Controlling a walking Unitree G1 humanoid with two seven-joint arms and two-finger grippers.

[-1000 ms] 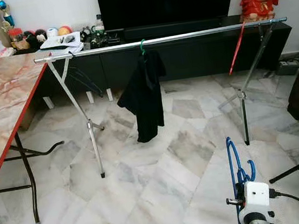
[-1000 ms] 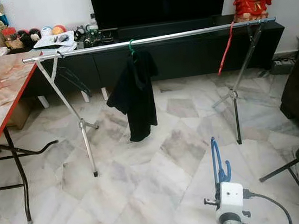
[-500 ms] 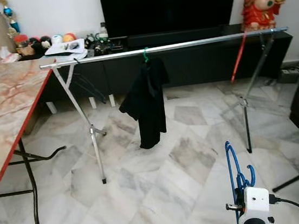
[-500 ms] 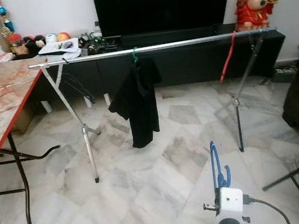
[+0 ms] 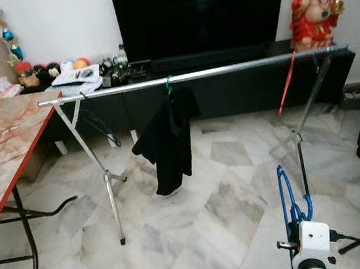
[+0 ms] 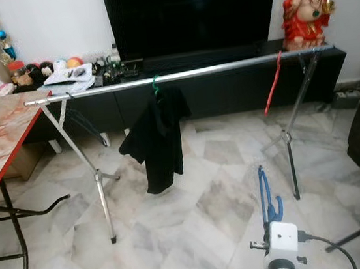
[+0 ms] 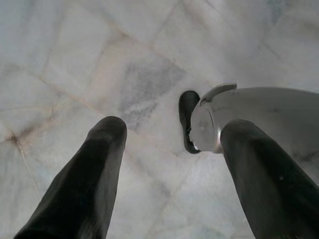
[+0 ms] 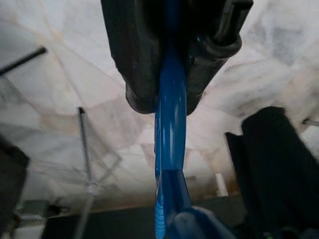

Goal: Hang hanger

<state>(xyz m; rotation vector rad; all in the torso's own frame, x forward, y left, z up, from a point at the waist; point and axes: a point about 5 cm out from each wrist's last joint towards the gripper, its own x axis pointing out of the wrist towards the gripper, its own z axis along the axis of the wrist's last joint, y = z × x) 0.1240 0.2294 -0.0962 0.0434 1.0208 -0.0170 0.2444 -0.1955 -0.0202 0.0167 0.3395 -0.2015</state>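
Marble floor; right claw (image 8: 167, 94) grips blue hanger (image 8: 169, 164)

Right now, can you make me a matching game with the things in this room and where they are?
Things:
1. blue hanger
2. black shirt
3. red hanger
4. statue

Places:
A. hooked near the rail's right end
B. on the dark cabinet by the TV
C. held in the right gripper
D. hanging from a green hook near the middle of the rail

Pairs: 1-C, 2-D, 3-A, 4-B
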